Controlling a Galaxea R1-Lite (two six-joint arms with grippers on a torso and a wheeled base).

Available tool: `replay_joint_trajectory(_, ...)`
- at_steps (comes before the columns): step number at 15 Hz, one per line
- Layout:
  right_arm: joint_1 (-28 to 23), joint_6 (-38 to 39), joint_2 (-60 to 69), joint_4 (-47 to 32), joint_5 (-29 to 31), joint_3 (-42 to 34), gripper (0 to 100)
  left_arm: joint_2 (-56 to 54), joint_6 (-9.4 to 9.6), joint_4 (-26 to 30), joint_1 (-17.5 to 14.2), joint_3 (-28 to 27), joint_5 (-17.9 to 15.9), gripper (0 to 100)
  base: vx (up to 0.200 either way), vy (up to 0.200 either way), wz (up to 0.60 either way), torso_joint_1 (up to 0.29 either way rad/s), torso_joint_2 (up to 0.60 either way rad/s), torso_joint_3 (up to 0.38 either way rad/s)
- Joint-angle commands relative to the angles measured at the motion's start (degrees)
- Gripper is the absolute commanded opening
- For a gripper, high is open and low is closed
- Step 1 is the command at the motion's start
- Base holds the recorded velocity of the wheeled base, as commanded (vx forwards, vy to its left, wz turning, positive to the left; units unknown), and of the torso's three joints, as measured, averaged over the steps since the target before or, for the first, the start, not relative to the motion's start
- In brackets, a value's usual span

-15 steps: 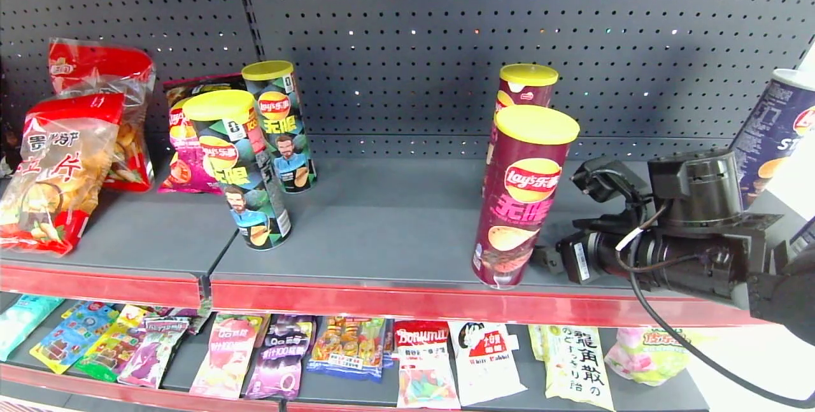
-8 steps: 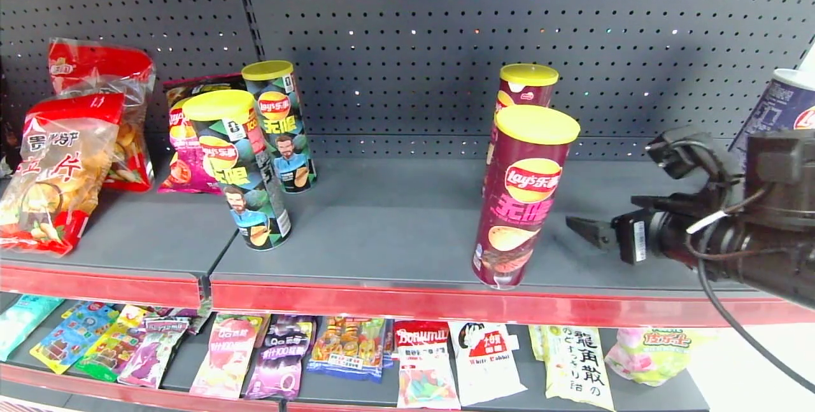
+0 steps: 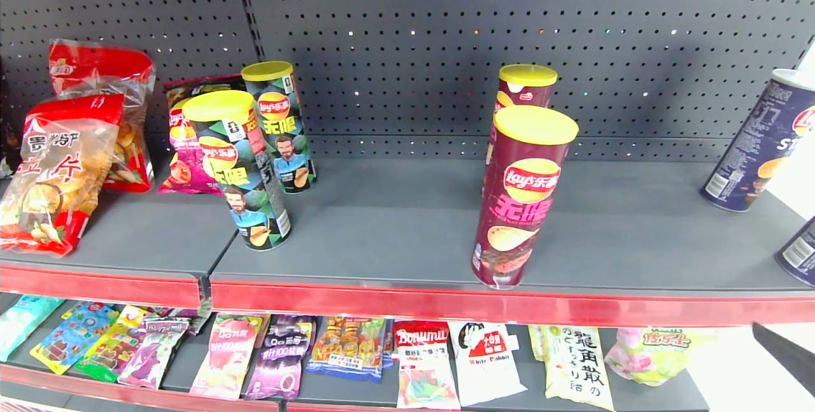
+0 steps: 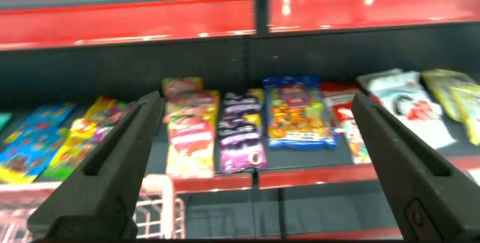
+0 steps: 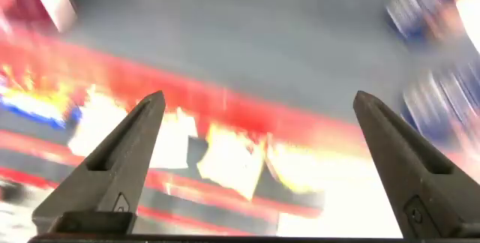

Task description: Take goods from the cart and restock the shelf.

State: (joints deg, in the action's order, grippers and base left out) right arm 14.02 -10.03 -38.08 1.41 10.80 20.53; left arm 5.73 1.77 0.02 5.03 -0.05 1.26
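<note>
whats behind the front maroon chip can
A second maroon can stands right behind the front maroon can; only its yellow lid and upper part show. Its lower body is covered, so contact is unclear.

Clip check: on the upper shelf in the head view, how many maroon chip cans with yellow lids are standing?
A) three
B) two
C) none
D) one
B: one maroon can stands upright near the front edge of the shelf, and a second maroon can stands right behind it, both with yellow lids.
</note>
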Motion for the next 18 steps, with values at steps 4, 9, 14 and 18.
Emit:
replay_joint_trajectory(4, -6.46, 6.34, 32.37, -8.53, -1.75, -12.88, 100, -4.06, -0.63, -0.02, -4.16, 0.05, -0.55, 100, 0.000, 0.000, 0.00, 0.000, 0.00, 0.000)
replay_joint_trajectory(9, -4.09, 6.69, 32.28, -0.89, -17.57, -20.44, 100, -4.94, -1.68, -0.02, -4.24, 0.05, -0.64, 100, 0.000, 0.000, 0.00, 0.000, 0.00, 0.000)
replay_joint_trajectory(14, -13.05, 8.80, 35.71, -1.24, -11.42, -20.44, 100, -5.29, -1.68, -0.02, -4.51, 0.05, -0.64, 100, 0.000, 0.000, 0.00, 0.000, 0.00, 0.000)
replay_joint_trajectory(18, -13.76, 9.51, 37.91, -1.33, -10.80, -20.44, 100, -5.47, -1.77, -0.02, -4.60, 0.05, -0.55, 100, 0.000, 0.000, 0.00, 0.000, 0.00, 0.000)
